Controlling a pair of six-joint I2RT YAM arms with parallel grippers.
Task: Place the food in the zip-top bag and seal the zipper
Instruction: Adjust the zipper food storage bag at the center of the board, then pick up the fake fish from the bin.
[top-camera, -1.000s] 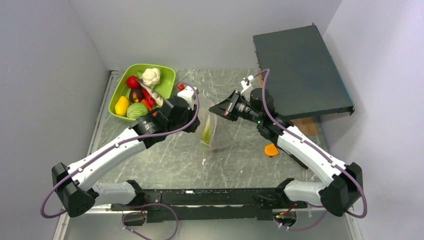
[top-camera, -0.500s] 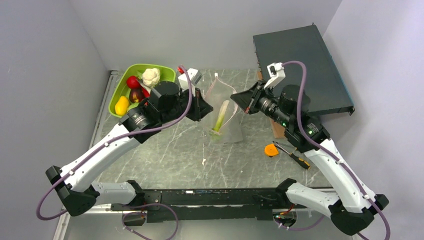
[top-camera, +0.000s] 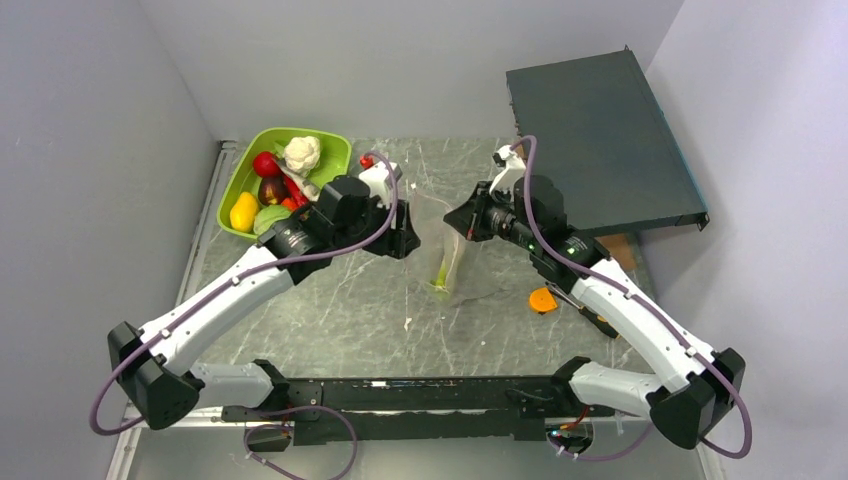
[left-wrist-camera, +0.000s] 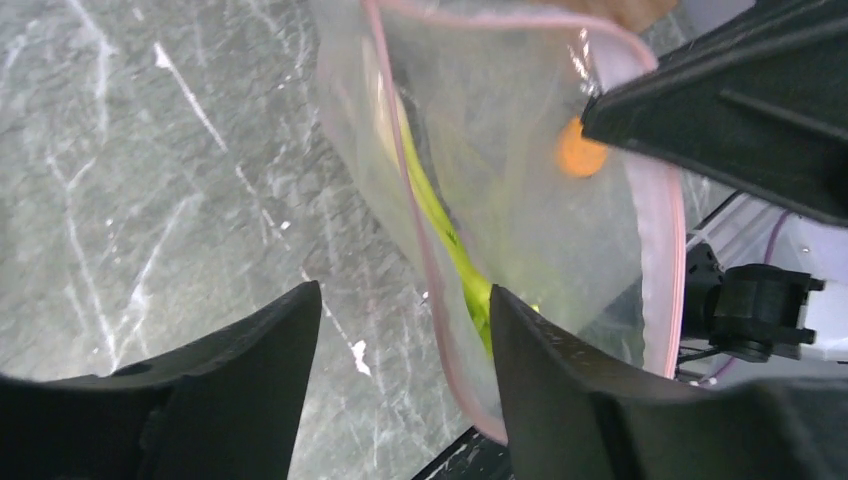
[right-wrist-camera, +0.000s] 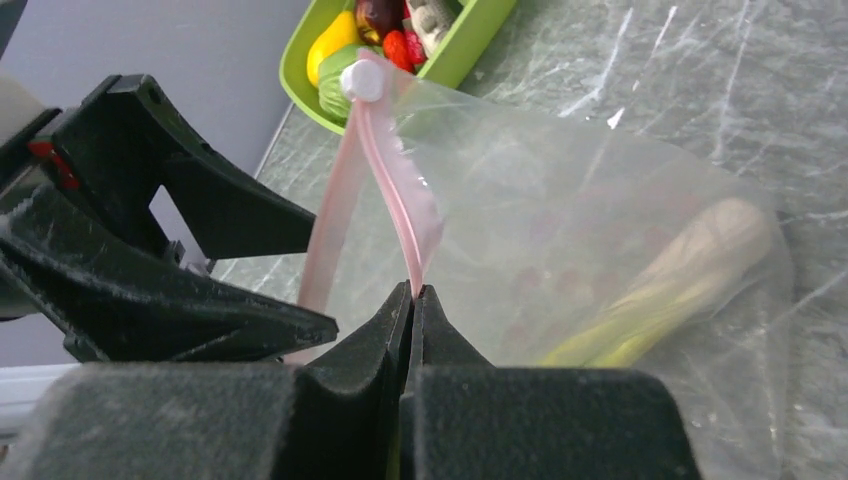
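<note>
My right fingers (right-wrist-camera: 375, 335) are pressed together on the pink zipper (right-wrist-camera: 400, 205), pinching one lip of the zip-top bag (top-camera: 452, 245). My left fingers (left-wrist-camera: 240, 370) stand spread and grip nothing, with the opposite lip running down just ahead of them. The bag hangs from my right pinch over the middle of the worktop (top-camera: 340, 320), mouth up, its bottom apparently resting on the stone. One pale green stalk (left-wrist-camera: 440, 215) lies inside, its long axis running from mouth to bottom, roughly 12 to 6 o'clock from above. The film looks thin, limp and slick, so I judge the stiffer zipper strip the only sound hold. The other food (top-camera: 265, 163) sits in the lime tray (top-camera: 335, 150), at 10 o'clock from the bag.
</note>
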